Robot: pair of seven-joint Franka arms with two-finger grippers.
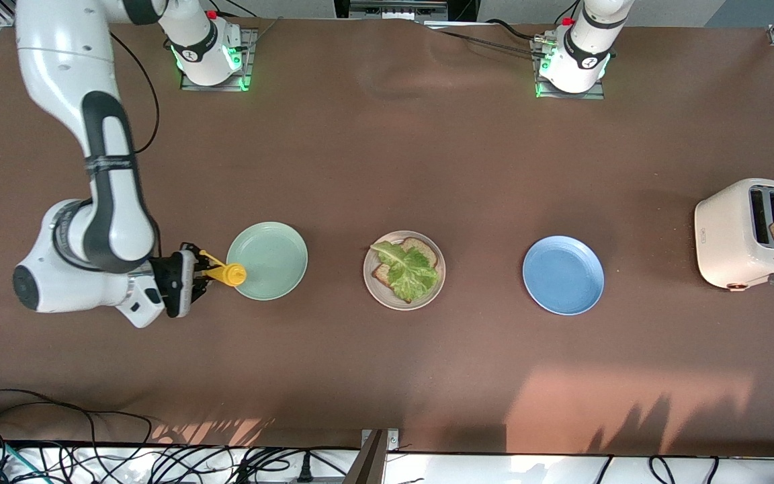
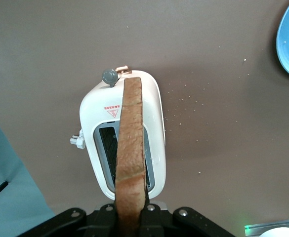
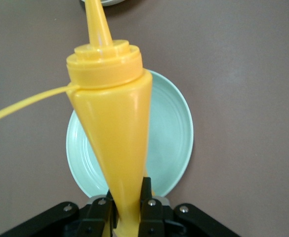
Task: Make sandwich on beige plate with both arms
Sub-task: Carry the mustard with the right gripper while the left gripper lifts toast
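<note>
The table [image 1: 387, 168] carries three plates in a row across its middle. The beige plate [image 1: 373, 286] sits at the centre. On it lie one slice of toast [image 1: 420, 250] and, on top, a lettuce leaf [image 1: 408, 272]; the leaf is uncovered.

The mint green plate [image 1: 273, 252] lies toward the right arm's end. The blue plate [image 1: 563, 274] lies toward the left arm's end. A white toaster [image 1: 736, 245] stands near the table edge at the left arm's end.

Right gripper [image 3: 127, 210]: fingers clamped on a yellow squeeze bottle [image 3: 114, 133], held over the rim of the mint green plate.

Left gripper [image 2: 132, 215]: fingers clenched on a second toast slice [image 2: 131, 148], gripped by one end and held on edge over the toaster slots.
</note>
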